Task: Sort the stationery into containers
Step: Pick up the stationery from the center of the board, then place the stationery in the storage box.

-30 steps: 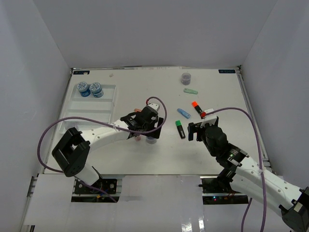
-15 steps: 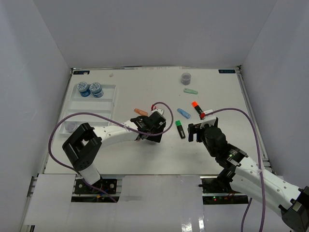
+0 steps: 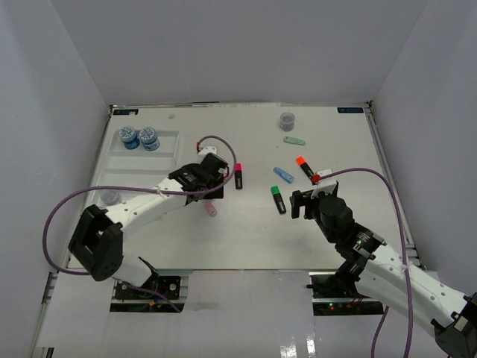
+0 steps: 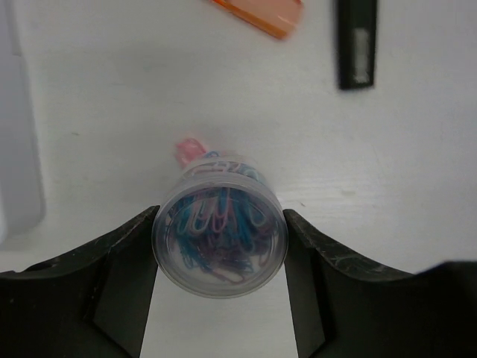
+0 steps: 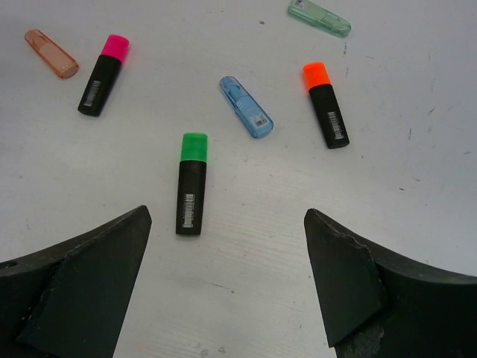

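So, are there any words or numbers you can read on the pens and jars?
None can be read.
Barcode labels on the green highlighter, orange highlighter, pink highlighter and blue marker: too small.
Printed lids of the two blue jars in the tray: too blurred.

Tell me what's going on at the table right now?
The left gripper is shut on a small clear jar of paper clips, just right of the white tray, where two blue jars already sit in the far compartment. The right gripper is open above the green-capped highlighter, holding nothing. The pink-capped highlighter, orange-capped highlighter and blue marker, among other pieces, lie loose on the table, not yet sorted.
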Robot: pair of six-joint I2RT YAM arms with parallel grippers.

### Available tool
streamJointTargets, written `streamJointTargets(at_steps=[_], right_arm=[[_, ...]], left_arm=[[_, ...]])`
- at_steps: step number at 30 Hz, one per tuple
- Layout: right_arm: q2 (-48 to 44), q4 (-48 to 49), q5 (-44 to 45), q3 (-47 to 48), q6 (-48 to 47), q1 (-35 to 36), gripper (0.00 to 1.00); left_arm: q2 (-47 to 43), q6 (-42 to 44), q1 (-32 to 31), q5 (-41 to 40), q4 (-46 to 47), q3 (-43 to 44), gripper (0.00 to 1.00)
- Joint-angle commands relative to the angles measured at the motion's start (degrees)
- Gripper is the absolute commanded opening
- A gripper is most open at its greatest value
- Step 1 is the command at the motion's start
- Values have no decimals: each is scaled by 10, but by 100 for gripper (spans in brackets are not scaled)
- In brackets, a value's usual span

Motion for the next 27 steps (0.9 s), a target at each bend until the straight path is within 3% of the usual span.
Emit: streamJointTargets(at_steps=[1,7,11,17,27], right_arm=[[-13,14,-9,-5,6,-2,90],[-23,17,-22,-9,7,-2,90],[-32,17,-29,-12,7,-3,90],[-44,22,-36,-19,7,-2,90],[-40,30,-39,-24,6,-3,90]], left_arm=[[-100,-4,98,-33,-36,-5,54],[-173,52,283,-6,-31,-32,55],[-175,77,418,61,-9,-50,56],[-150,71,488,58,36,-76,57],[-105,69,525,68,81,-102,58]])
